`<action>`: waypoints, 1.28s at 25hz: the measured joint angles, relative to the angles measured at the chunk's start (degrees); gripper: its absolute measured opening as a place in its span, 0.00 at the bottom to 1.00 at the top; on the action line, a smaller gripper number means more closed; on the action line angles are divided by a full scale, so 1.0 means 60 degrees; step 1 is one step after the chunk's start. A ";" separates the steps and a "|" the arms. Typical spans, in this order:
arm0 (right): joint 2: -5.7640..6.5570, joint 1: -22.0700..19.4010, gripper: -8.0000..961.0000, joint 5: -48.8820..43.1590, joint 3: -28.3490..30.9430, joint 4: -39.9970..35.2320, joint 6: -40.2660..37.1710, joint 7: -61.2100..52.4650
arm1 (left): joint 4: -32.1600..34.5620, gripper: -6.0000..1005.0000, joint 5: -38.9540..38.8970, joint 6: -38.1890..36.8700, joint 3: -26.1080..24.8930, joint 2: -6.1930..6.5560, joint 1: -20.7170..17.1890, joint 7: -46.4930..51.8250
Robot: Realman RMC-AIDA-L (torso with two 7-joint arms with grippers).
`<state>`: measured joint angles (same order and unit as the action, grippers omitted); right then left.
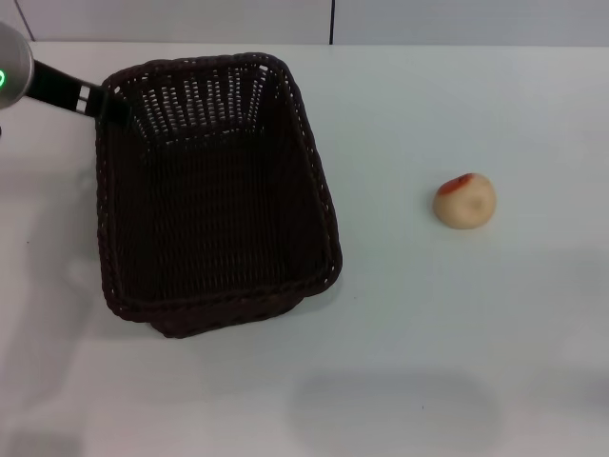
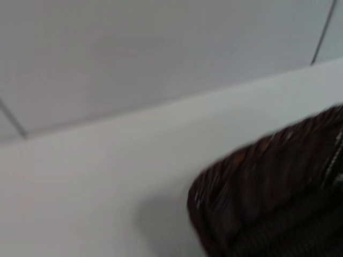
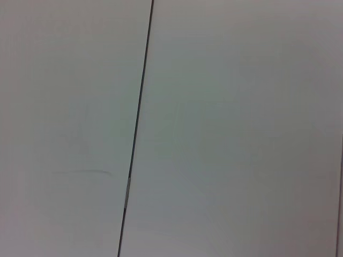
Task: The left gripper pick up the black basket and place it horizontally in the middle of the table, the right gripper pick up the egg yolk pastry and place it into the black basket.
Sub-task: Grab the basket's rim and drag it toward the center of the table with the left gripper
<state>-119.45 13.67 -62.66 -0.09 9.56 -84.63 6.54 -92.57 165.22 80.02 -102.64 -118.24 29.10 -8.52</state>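
Note:
The black basket (image 1: 214,190) lies on the white table (image 1: 428,333), left of the middle, its long side running away from me and slightly skewed. It is empty. My left gripper (image 1: 107,103) reaches in from the far left and sits at the basket's far left corner, against the braided rim. Its dark claw blends with the wicker. The left wrist view shows a close, blurred part of the basket's rim (image 2: 268,187). The egg yolk pastry (image 1: 465,200) lies alone on the table to the right of the basket, its red patch up. My right gripper is out of view.
The left arm's white link with its green light (image 1: 5,76) is at the far left edge. A grey wall (image 1: 428,19) rises behind the table's far edge. The right wrist view shows only a pale surface with a dark seam (image 3: 136,134).

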 joint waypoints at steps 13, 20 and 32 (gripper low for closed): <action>0.0013 0.0000 0.76 0.0000 -0.0001 -0.0029 0.0000 0.0028 | 0.1332 0.71 -0.0167 0.0275 0.0091 -0.0038 0.0021 0.0639; 0.0020 -0.0008 0.76 0.0000 -0.0017 -0.0057 0.0000 0.0033 | 0.1634 0.70 -0.0535 0.0264 0.0394 -0.0047 0.0071 0.0912; 0.0030 -0.0096 0.76 0.0000 -0.0059 -0.0114 -0.0036 0.0038 | 0.1029 0.52 -0.0470 0.0157 0.1408 -0.0037 -0.0023 0.0975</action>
<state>-119.26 13.10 -62.66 -0.44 8.88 -84.85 6.77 -86.40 162.40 80.96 -94.18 -118.47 28.96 -2.67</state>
